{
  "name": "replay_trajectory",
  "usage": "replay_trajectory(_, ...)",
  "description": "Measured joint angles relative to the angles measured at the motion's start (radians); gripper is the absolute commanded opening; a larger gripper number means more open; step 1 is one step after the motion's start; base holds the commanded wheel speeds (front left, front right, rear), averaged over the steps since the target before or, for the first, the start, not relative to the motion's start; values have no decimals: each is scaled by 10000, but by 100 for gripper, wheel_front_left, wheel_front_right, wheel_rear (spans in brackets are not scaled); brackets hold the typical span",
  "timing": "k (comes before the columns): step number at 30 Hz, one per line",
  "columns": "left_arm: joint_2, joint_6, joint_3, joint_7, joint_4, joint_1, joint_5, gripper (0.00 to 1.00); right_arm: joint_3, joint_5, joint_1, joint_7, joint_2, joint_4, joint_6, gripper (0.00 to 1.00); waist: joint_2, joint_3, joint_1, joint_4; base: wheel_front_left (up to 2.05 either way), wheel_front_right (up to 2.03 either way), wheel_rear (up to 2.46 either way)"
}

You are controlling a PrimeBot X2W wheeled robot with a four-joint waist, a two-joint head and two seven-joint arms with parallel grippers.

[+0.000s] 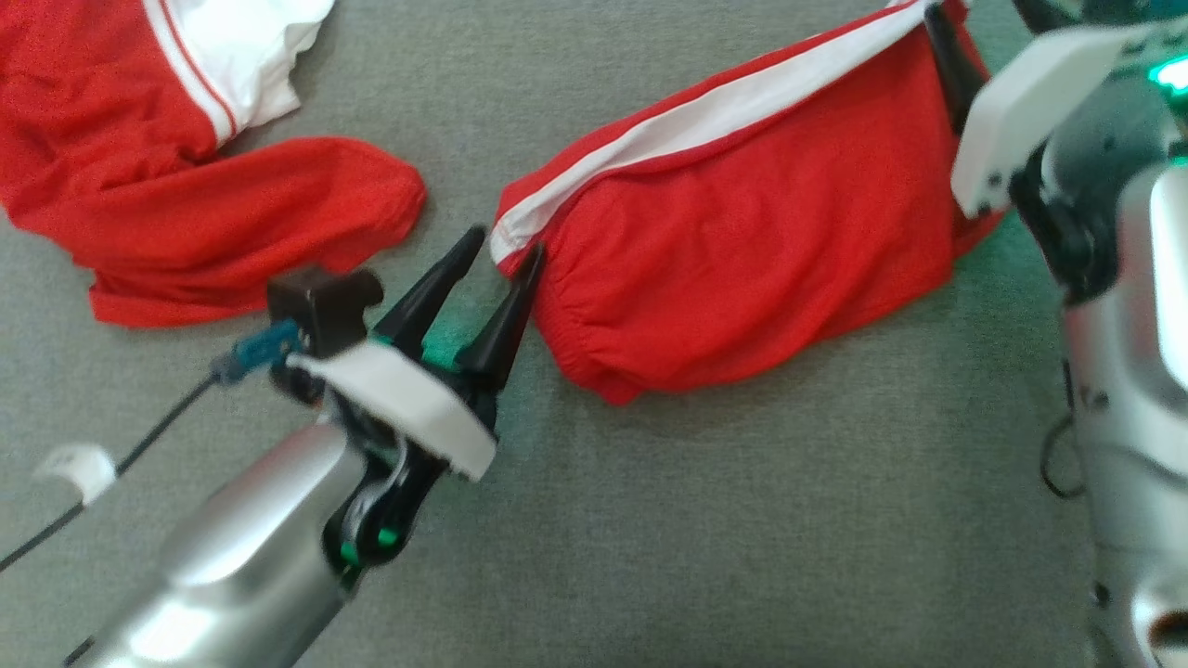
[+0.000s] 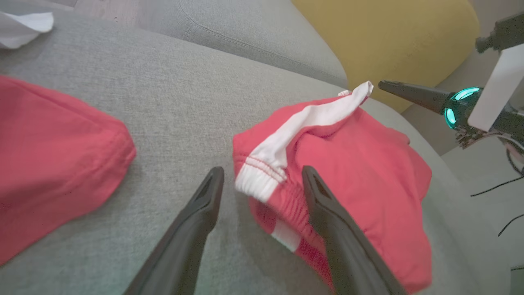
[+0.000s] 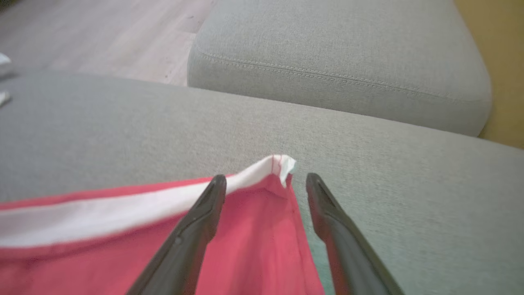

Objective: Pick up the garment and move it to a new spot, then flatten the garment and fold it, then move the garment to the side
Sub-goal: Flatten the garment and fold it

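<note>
Garment (image 1: 742,250), red with a white stripe, lies on the grey sofa cushion (image 1: 650,538). Beyond it are a second grey cushion (image 3: 339,61), a yellow cushion (image 2: 385,45) and a wood floor (image 3: 102,37). I see the left gripper (image 1: 507,241) spread at the garment's white-banded end, pinching nothing. The right gripper (image 3: 266,177) is also spread, straddling the opposite corner and holding nothing. Another red garment (image 1: 139,186) lies apart to the left.
</note>
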Motion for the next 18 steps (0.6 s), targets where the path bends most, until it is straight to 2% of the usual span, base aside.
replay_trajectory(4, 642, 608, -217, 25, -853, 433, 573, 100, 570, -249, 524, 525, -548, -531, 0, 100, 0, -164, -1, -159, 0, 0, 0)
replay_trajectory(9, 1049, 1544, -123, -558, -1802, 473, 1484, 100, 548, -286, 562, 955, -573, -433, 0, 100, 0, -41, 0, -56, 0, 0, 0)
replay_trajectory(15, 736, 2251, 100, -1659, -2173, 483, 2458, 100, 119, -915, 328, 1151, -803, 621, 0, 100, 0, 279, 0, 355, 0, 0, 0)
replay_trajectory(18, 420, 2330, 211, -1866, -2163, 632, 2786, 100, -125, -853, -147, 1233, -800, 1060, 0, 100, 0, 416, 1, 571, 0, 0, 0)
